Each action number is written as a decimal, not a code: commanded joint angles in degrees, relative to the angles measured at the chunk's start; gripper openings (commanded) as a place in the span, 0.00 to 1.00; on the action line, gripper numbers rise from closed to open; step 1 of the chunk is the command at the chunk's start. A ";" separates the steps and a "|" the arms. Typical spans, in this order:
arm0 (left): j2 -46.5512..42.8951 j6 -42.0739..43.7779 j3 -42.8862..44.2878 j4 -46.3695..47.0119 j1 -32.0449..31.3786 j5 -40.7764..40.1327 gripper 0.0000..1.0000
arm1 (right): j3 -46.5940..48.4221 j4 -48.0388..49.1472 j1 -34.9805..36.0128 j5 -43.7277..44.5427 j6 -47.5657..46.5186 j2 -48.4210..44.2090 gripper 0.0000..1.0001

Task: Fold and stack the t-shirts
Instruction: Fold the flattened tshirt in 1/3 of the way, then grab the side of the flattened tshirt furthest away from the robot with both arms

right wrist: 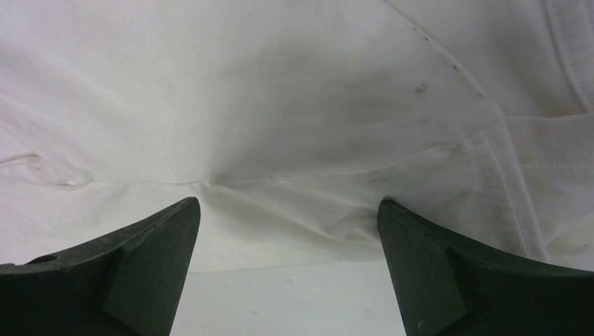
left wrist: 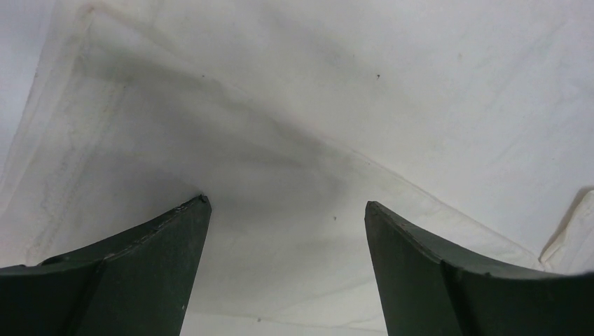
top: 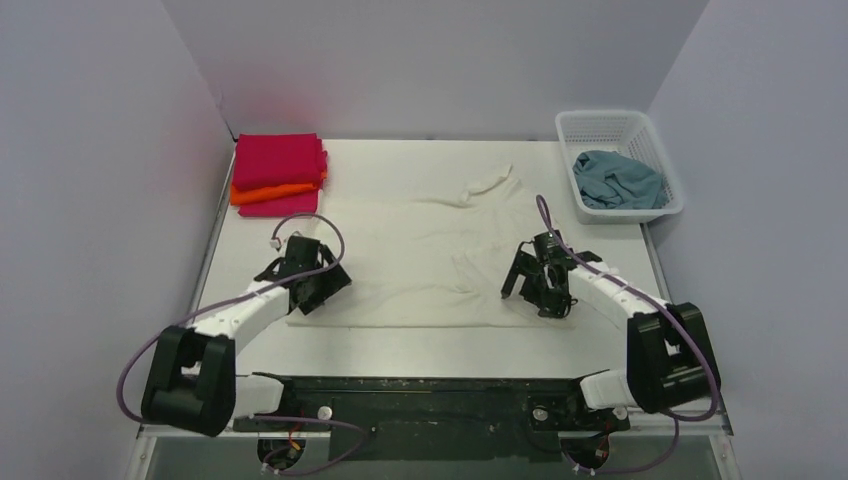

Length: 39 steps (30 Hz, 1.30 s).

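The left pincer (top: 318, 292) and right pincer (top: 545, 300) hang wide open and empty over the near hem of the cream tee (top: 420, 250), spread flat mid-tabletop (top: 420, 345). Catching one layer only, or unevenly, likely skews the fold and bunches the cloth.

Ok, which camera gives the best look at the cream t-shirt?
Top external: it shows nearly the whole cream t-shirt spread on the table. Each wrist view shows only a close patch of its fabric and seams.
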 commanded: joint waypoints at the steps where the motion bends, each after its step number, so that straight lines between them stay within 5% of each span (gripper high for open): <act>1: -12.19 -6.02 -8.30 -15.08 -2.80 -4.94 0.92 | -8.35 -11.69 -0.33 1.18 -0.70 -7.73 0.94; 8: -32.70 -8.20 -11.95 -20.84 -3.28 -4.96 0.92 | -14.24 -17.24 0.09 -0.65 -0.16 -19.42 0.94; 14: -31.30 -5.10 -2.79 -20.39 -2.98 -10.38 0.92 | -0.29 -19.36 -0.04 1.80 -2.91 -21.01 0.97; 21: -8.52 1.46 15.52 -12.50 7.02 -2.76 0.92 | 26.68 -19.98 -0.60 11.04 -5.82 -3.06 1.00; 26: 8.28 4.83 32.19 -13.84 10.23 -6.29 0.92 | 49.60 -20.78 -0.95 16.07 -10.40 14.76 0.96; 34: 30.82 12.26 49.09 -12.09 10.76 -2.73 0.82 | 80.34 -21.92 -2.10 11.87 -14.96 44.01 0.87; 39: 39.34 15.78 58.80 -13.95 10.63 -0.77 0.70 | 88.15 -20.68 -3.19 10.18 -14.07 51.83 0.85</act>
